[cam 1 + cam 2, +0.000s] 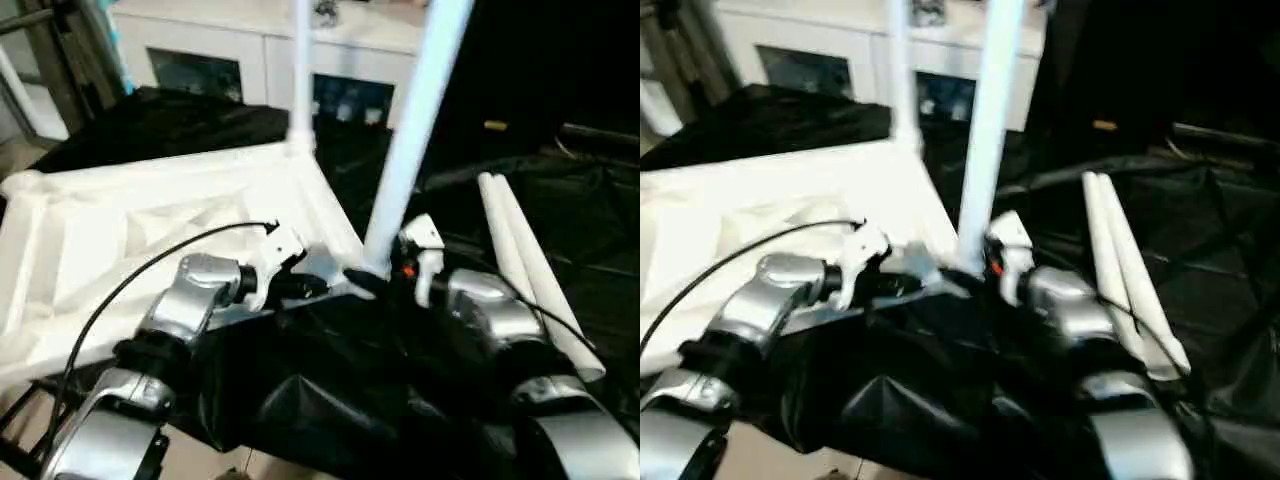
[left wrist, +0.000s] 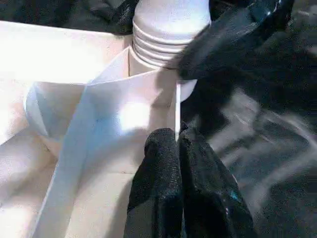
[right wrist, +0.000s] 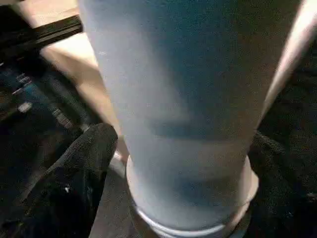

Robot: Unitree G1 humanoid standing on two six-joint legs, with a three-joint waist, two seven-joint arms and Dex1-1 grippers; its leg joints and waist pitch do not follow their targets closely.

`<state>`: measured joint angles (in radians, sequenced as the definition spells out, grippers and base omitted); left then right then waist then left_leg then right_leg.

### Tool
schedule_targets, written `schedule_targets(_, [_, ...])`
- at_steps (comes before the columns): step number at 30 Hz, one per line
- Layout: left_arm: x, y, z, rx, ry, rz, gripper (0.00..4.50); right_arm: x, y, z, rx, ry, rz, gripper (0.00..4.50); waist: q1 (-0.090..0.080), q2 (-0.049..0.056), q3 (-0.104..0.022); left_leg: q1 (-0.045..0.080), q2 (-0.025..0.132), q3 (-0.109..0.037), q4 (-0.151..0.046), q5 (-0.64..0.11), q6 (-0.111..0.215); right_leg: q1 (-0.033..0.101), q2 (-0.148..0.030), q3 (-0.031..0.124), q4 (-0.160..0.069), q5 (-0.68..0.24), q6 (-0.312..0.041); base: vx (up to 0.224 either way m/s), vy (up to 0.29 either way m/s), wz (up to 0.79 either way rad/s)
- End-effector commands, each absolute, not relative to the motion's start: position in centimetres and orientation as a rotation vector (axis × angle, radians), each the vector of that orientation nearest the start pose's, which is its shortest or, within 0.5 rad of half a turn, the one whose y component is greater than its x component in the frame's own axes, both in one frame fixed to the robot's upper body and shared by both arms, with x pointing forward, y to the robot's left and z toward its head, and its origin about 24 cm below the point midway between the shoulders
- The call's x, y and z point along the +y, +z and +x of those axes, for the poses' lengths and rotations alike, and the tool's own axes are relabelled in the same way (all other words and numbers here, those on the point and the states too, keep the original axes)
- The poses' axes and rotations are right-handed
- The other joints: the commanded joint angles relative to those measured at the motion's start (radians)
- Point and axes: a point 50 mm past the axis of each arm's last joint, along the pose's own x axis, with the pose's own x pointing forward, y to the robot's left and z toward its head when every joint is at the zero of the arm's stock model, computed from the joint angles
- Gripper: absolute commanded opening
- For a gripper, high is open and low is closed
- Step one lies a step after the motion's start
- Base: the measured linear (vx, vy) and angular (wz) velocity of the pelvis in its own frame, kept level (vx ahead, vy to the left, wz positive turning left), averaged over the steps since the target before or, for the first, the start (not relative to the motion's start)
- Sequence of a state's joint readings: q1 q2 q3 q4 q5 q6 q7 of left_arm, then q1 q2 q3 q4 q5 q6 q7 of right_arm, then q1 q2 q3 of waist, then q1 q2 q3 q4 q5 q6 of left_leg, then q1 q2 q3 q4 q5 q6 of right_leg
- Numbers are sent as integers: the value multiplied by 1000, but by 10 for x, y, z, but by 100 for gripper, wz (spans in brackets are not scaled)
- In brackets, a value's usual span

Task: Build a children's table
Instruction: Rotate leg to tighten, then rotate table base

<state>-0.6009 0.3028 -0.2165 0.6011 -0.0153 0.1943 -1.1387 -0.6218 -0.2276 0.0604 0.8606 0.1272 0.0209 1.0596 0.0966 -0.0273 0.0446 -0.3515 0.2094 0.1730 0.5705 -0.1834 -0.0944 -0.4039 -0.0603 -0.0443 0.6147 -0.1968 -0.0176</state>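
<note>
White plastic everywhere: in the head view the upturned table top [image 1: 150,235] lies on black cloth [image 1: 330,400], two legs standing in its sockets, two spare legs [image 1: 535,275] beside.

In the left wrist view, the left gripper [image 2: 179,144] is pinched on the rim by the near leg [image 2: 168,29].

In the right wrist view, the right gripper's finger [image 3: 79,163] stands off that leg; how wide, I cannot tell. If the leg is seated shallowly, it may tip. No writing is readable.

Your robot's forearms [image 1: 190,300] are rounded silver shells with white wrist housings; a black cable [image 1: 130,280] loops over the left one, and its fingers [image 2: 168,188] are black.
</note>
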Motion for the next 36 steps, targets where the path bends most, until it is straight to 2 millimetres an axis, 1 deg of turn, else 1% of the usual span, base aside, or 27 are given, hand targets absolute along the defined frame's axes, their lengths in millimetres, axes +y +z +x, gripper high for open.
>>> schedule_targets(1, [112, 64, 319, 355, -1340, 231, 0, -127, 27, 318, 386, 1205, 14, 377, 5, -5, -58, 0, 23, 7, -52, -132, 82, 59, -70, 36, -59, -61, -253, 0, 0, 0])
schedule_targets(2, [114, 65, 318, 362, -1356, 231, 0, -130, 28, 317, 392, 1226, 11, 377, 7, -4, -58, 0, 25, 6, -53, -132, 79, 59, -71, 36, -59, -65, -251, 0, 0, 0])
schedule_targets(4, [117, 65, 316, 376, -1375, 233, 0, -133, 29, 316, 395, 1242, -1, 350, 8, -4, -58, 0, 25, 6, -53, -128, 80, 58, -71, 36, -59, -64, -250, 0, 0, 0])
schedule_targets(7, [119, 65, 315, 380, -1389, 231, 0, -133, 30, 316, 393, 1240, -6, 330, 10, -3, -59, 2, 23, 6, -53, -120, 72, 56, -70, 36, -58, -57, -250, 0, 0, 0])
schedule_targets(9, [120, 66, 315, 380, -1391, 230, 0, -131, 30, 315, 391, 1248, 1, 308, 10, -4, -60, 1, 23, 6, -52, -112, 72, 57, -69, 36, -56, -43, -252, 0, 0, 0])
schedule_targets(10, [119, 66, 315, 379, -1391, 230, 0, -130, 30, 315, 390, 1252, 9, 299, 12, -2, -60, 1, 23, 6, -52, -111, 72, 57, -70, 36, -56, -40, -253, 0, 0, 0])
schedule_targets(14, [118, 67, 317, 366, -1370, 226, 0, -127, 29, 314, 390, 1235, 12, 283, 14, -2, -60, 2, 23, 6, -53, -114, 68, 57, -69, 36, -56, -39, -254, 0, 0, 0])
schedule_targets(15, [116, 67, 322, 360, -1319, 228, 0, -127, 25, 317, 397, 1172, 0, 282, 13, -3, -60, 2, 23, 6, -53, -116, 63, 56, -70, 37, -57, -46, -250, 0, 0, 0])
schedule_targets(16, [116, 67, 322, 360, -1319, 228, 0, -127, 25, 317, 397, 1172, 0, 280, 12, -3, -59, 2, 22, 6, -54, -119, 61, 56, -70, 36, -58, -53, -249, 0, 0, 0])
schedule_targets(17, [115, 67, 327, 357, -1267, 233, 0, -126, 22, 320, 401, 1111, -11, 279, 12, -2, -59, 3, 22, 5, -55, -124, 54, 55, -71, 37, -60, -71, -243, 0, 0, 0])
schedule_targets(18, [112, 67, 332, 351, -1207, 236, 0, -125, 19, 324, 402, 1013, -17, 278, 9, -4, -57, 5, 20, 4, -56, -134, 44, 53, -72, 38, -64, -95, -236, 0, 0, 0])
schedule_targets(19, [112, 67, 334, 350, -1197, 236, 0, -125, 18, 326, 402, 989, -16, 278, 8, -4, -58, 5, 20, 3, -57, -135, 37, 54, -73, 39, -65, -107, -232, 0, 0, 0])
schedule_targets(21, [107, 68, 341, 340, -1124, 243, 0, -124, 14, 334, 391, 808, -17, 277, 2, -2, -57, 6, 17, 2, -59, -147, 21, 52, -73, 40, -69, -141, -224, 0, 0, 0])
schedule_targets(22, [104, 69, 345, 338, -1085, 244, 0, -123, 12, 338, 393, 717, -8, 277, -1, 1, -58, 7, 17, 2, -59, -151, 9, 51, -73, 40, -70, -156, -217, 0, 0, 0])
schedule_targets(23, [99, 69, 351, 336, -1022, 248, 0, -121, 10, 342, 401, 608, 17, 276, -4, 1, -56, 7, 15, 2, -60, -162, 2, 51, -72, 41, -73, -171, -211, 0, 0, 0])
schedule_targets(24, [98, 69, 353, 334, -996, 251, 0, -120, 9, 343, 405, 573, 30, 276, -6, -1, -58, 6, 15, 1, -61, -159, -4, 53, -72, 41, -73, -173, -204, 0, 0, 0])
schedule_targets(25, [94, 70, 356, 332, -960, 245, 0, -117, 8, 344, 413, 524, 48, 275, -7, 4, -58, 6, 15, 1, -60, -158, -4, 52, -71, 41, -72, -165, -204, 0, 0, 0])
schedule_targets(26, [89, 70, 359, 329, -928, 239, 0, -114, 6, 345, 421, 477, 62, 275, -7, 5, -59, 8, 16, 2, -59, -155, 0, 51, -71, 42, -71, -139, -209, 0, 0, 0])
schedule_targets(27, [88, 71, 359, 328, -921, 238, 0, -113, 6, 345, 423, 469, 63, 275, -5, 3, -61, 5, 15, 1, -58, -140, 6, 55, -70, 41, -67, -102, -214, 0, 0, 0])
schedule_targets(28, [85, 71, 360, 324, -907, 237, 0, -111, 5, 345, 425, 446, 66, 275, -5, 3, -61, 5, 15, 1, -58, -140, 6, 55, -70, 41, -67, -102, -214, 0, 0, 0])
schedule_targets(29, [82, 71, 361, 321, -903, 239, 0, -109, 5, 345, 426, 430, 70, 275, -4, 4, -62, 1, 14, 2, -56, -116, 18, 57, -69, 41, -63, -50, -222, 0, 0, 0])
schedule_targets(30, [78, 71, 361, 317, -901, 241, 0, -107, 4, 345, 422, 427, 74, 310, -3, 4, -64, 2, 13, 2, -55, -110, 24, 58, -69, 40, -61, -29, -224, 0, 0, 0])
schedule_targets(31, [76, 71, 361, 314, -905, 242, 0, -106, 5, 345, 415, 432, 70, 310, -3, 3, -63, 2, 13, 3, -55, -112, 27, 58, -69, 40, -61, -24, -226, 0, 0, 0])
schedule_targets(33, [73, 70, 361, 310, -914, 245, 0, -105, 5, 345, 403, 444, 61, 347, 0, 4, -62, 2, 14, 3, -55, -120, 36, 59, -69, 40, -62, -20, -232, 0, 0, 0])
schedule_targets(36, [70, 68, 361, 307, -926, 269, 0, -108, 7, 347, 382, 416, 50, 364, -2, 5, -61, 0, 14, 2, -57, -138, 36, 60, -70, 39, -65, -44, -228, 0, 0, 0])
